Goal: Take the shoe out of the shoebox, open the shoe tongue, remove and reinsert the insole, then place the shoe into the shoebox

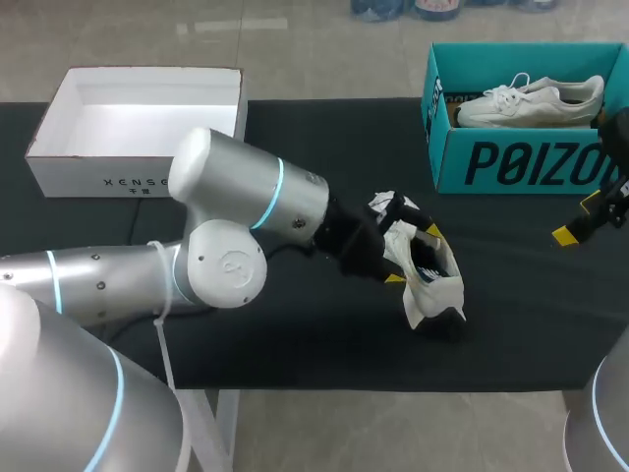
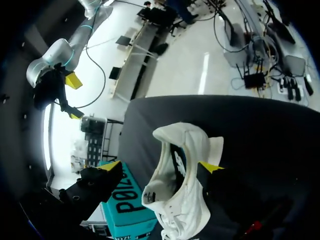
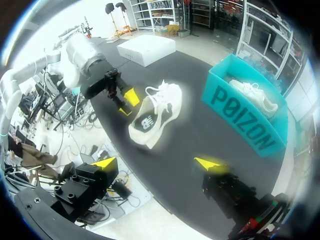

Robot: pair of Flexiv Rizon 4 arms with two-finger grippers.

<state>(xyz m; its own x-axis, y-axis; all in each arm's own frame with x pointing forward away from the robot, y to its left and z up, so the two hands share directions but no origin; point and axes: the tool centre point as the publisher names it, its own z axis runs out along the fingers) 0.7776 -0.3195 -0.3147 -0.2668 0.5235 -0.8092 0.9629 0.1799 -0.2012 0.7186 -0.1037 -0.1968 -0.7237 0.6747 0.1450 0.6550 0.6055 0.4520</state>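
A black table [image 1: 295, 334] carries a white box [image 1: 98, 172] at its far left and a teal shoebox [image 1: 521, 162] at its far right, with a white shoe in the box [image 1: 531, 98]. In the head view, the left gripper [image 1: 413, 256] is at a second white shoe [image 1: 428, 280] on the cloth near the middle, and the right gripper [image 1: 578, 221] hangs beside the shoebox. In the left wrist view, that shoe [image 2: 180, 190] sits between spread fingers: one yellow tip [image 2: 211, 166] is against it, the other [image 2: 111, 165] stands clear, so nothing is clamped. In the right wrist view, the right gripper [image 3: 157, 163] is released wide over bare table [image 3: 200, 145], the shoe [image 3: 155, 115] ahead.
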